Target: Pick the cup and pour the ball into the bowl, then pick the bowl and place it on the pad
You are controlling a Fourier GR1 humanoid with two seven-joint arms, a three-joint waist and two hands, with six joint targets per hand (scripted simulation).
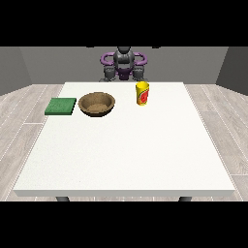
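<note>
A white table [121,160] fills the near view over pale wood-plank flooring [19,116], with grey walls behind. Toward its far side stands one brown bowl [97,103]; one green pad [61,106] lies just left of it, and one yellow cup [142,93] stands upright to its right. The robot [124,65] sits beyond the bowl; its hands cannot be made out, so whether the fingers are spread cannot be told.

The robot [124,64] sits upright, arms and hands out of view above the picture's top edge.

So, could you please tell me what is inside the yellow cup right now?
The yellow cup with the red label stands upright on the white table. Its rim shows only yellow; from this angle the wall hides the inside, so no ball is visible.
</note>
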